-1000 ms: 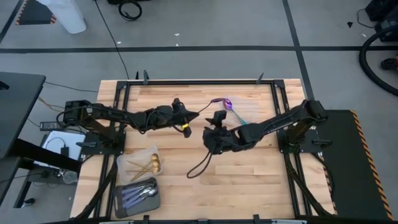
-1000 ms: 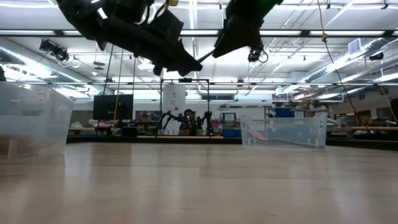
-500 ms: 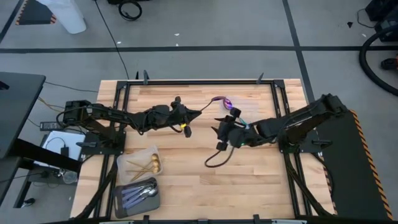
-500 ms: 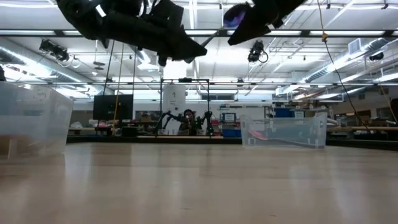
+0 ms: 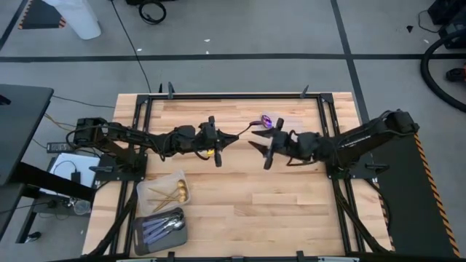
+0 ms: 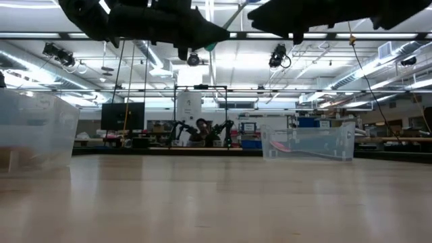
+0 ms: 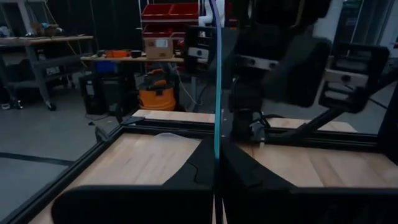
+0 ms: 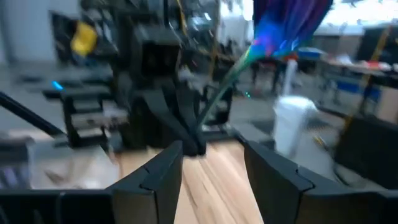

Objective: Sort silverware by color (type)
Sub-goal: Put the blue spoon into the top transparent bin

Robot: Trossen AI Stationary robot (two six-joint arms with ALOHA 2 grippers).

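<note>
Near-left clear container (image 5: pixel 168 191): gold spoons (image 5: pixel 175 192). Dark tray (image 5: pixel 160 228): lavender-handled silverware (image 5: pixel 164 226). Left fingers (image 5: pixel 224 140) clamped on iridescent spoon (image 5: pixel 263 121); right fingers (image 5: pixel 262 151) apart.

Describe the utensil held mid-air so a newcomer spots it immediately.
Above the middle of the wooden table, between the two arms, the left end effector pinches a teal handle. It is the iridescent spoon: purple-blue bowl, airborne, unlike the gold ones in their container.

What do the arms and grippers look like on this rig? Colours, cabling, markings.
Both arms are matte black, jointed, mounted on black bases at the table's sides. The left gripper carries a small yellow tag near the wrist; thin black cables run along that arm. The right gripper is black too, with chunky angular wedge-shaped jaws. No other markings are legible.
</note>
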